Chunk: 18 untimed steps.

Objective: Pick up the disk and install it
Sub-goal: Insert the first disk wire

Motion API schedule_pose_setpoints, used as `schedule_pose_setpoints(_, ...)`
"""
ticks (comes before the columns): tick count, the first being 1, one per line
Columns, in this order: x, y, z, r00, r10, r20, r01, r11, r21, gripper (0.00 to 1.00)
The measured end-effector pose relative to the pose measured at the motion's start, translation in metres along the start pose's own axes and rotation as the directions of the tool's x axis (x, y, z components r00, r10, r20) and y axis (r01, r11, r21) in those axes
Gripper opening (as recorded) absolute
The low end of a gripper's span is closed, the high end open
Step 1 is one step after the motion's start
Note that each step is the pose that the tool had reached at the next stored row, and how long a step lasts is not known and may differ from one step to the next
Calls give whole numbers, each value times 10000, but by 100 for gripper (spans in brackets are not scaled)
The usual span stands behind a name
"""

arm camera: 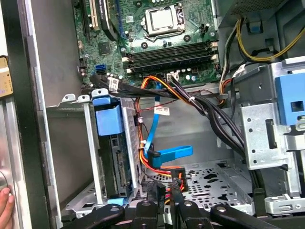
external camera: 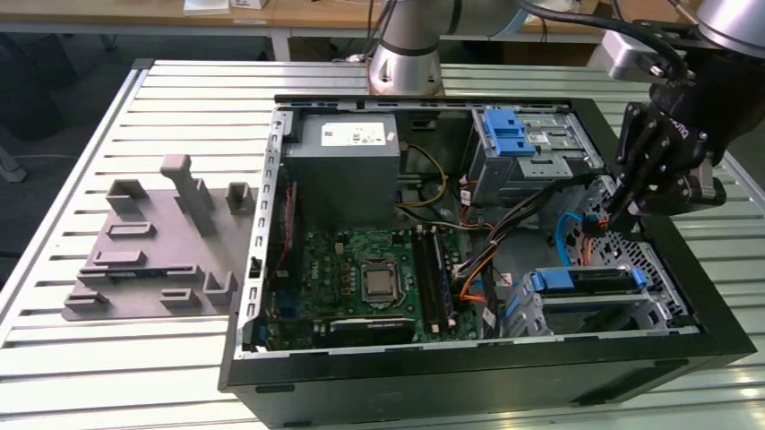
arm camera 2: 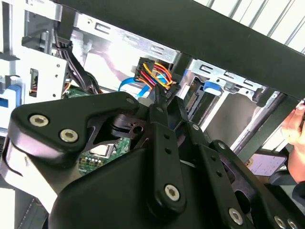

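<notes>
Your gripper (external camera: 606, 218) hangs over the open computer case (external camera: 478, 367) at the exterior view's right, fingertips dipped just inside the wall; in the first wrist view the gripper (arm camera: 166, 190) is at a connector (arm camera: 175, 172) with red, yellow and black wires; fingers (arm camera: 159, 191) part open at that plug, a small gap showing; in the second wrist view the same bundle of coloured wires (arm camera 2: 155, 72) sits at the fingertips. The disk (external camera: 582, 279) with its blue bracket lies seated in the drive bay at the case's lower corner on the exterior view's right, near the gripper but apart from it; in the first wrist view you see the disk (arm camera: 116, 164) edge-on in the metal cage, blue tab on top, just beside the plug. A blue flat cable (arm camera: 167, 155) runs close to the connector; the motherboard (external camera: 365, 282) lies mid-case; a grey fixture plate (external camera: 156, 242) rests on the slatted table (external camera: 72, 179) at the exterior view's left. A person's fingertips (arm camera: 5, 210) show at the edge of the first wrist view.
</notes>
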<state>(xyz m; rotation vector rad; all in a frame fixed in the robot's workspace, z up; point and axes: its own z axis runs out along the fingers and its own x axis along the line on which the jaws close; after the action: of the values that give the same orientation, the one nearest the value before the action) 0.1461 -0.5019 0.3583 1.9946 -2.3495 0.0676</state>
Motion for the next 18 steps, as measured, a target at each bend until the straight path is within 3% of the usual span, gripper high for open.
schedule_pose_setpoints(2,-10,1,1,10000,19,-25,-19,10000,3,25)
schedule_pose_setpoints(7,-16,-3,21,9996,89,-274,-88,10000,40,25)
schedule_pose_setpoints(9,-21,-8,32,9994,120,-333,-118,9999,48,25)
schedule_pose_setpoints(12,-23,-13,38,9992,129,-366,-127,9999,54,24)
schedule_pose_setpoints(13,-23,-13,39,9992,129,-366,-128,9999,53,17)
schedule_pose_setpoints(18,-14,17,42,9993,-28,-364,30,10000,64,16)
